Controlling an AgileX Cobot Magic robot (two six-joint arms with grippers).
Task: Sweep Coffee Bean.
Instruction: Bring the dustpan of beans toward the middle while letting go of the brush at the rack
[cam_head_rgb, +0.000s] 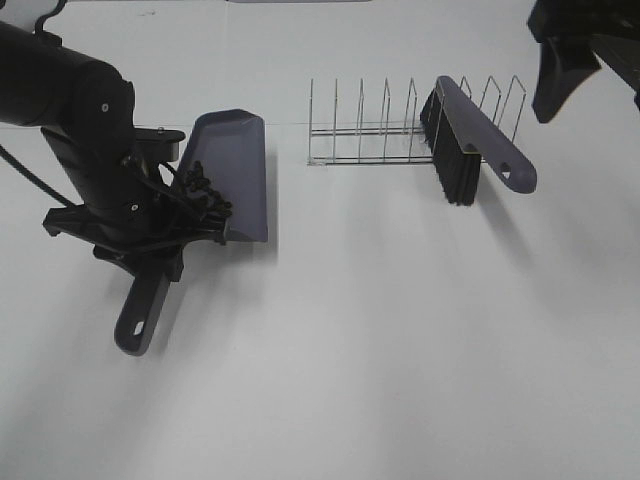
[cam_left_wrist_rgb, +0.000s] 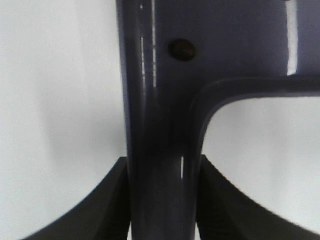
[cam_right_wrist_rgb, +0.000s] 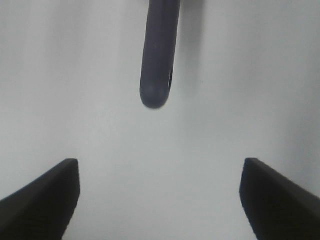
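A purple-grey dustpan (cam_head_rgb: 238, 170) is held just above the white table at the left. A small cluster of dark coffee beans (cam_head_rgb: 207, 190) sits in the pan near its handle end. My left gripper (cam_head_rgb: 165, 245) is shut on the dustpan's handle (cam_left_wrist_rgb: 160, 150), with one finger on each side. A dark oval spot (cam_left_wrist_rgb: 182, 49) shows on the pan, perhaps one bean. The brush (cam_head_rgb: 470, 135), purple-grey with black bristles, rests in a wire rack (cam_head_rgb: 370, 130). My right gripper (cam_head_rgb: 588, 95) hangs open and empty beyond the brush's handle tip (cam_right_wrist_rgb: 157, 75), its fingers (cam_right_wrist_rgb: 45, 195) wide apart.
The wire rack stands at the back middle with the brush leaning across its right end. The dustpan's handle end (cam_head_rgb: 135, 330) points toward the table's front left. White table (cam_head_rgb: 400, 350) spreads across the front and middle.
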